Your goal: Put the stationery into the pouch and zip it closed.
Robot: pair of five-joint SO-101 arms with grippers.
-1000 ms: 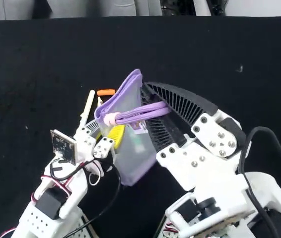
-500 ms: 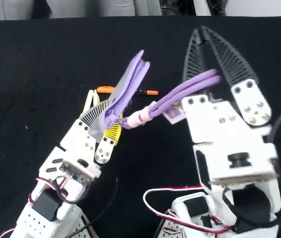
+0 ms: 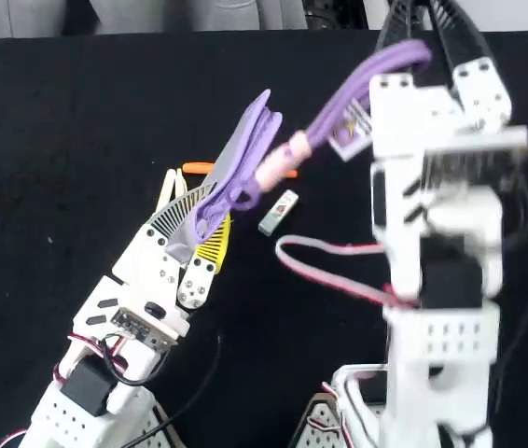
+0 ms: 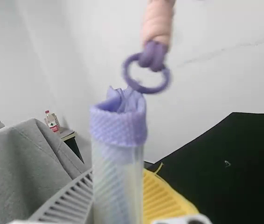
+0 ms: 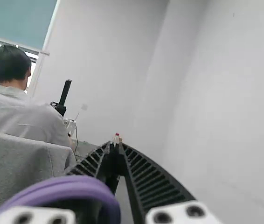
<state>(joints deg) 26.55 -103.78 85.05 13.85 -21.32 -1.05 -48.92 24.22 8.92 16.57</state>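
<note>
Black table (image 3: 59,112) bears an orange pen (image 3: 197,169) and eraser (image 3: 278,213); above it, left hand (image 3: 217,207) clamps the pouch (image 3: 250,140), right hand (image 3: 423,19) grips its strap (image 3: 367,70). Unzipping seems underway; loose items need loading next.

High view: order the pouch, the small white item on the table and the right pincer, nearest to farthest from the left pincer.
1. Pouch, clamped in the left pincer.
2. Small white item, on the table, just right of it.
3. Right pincer, raised far right, gripping the strap.
</note>
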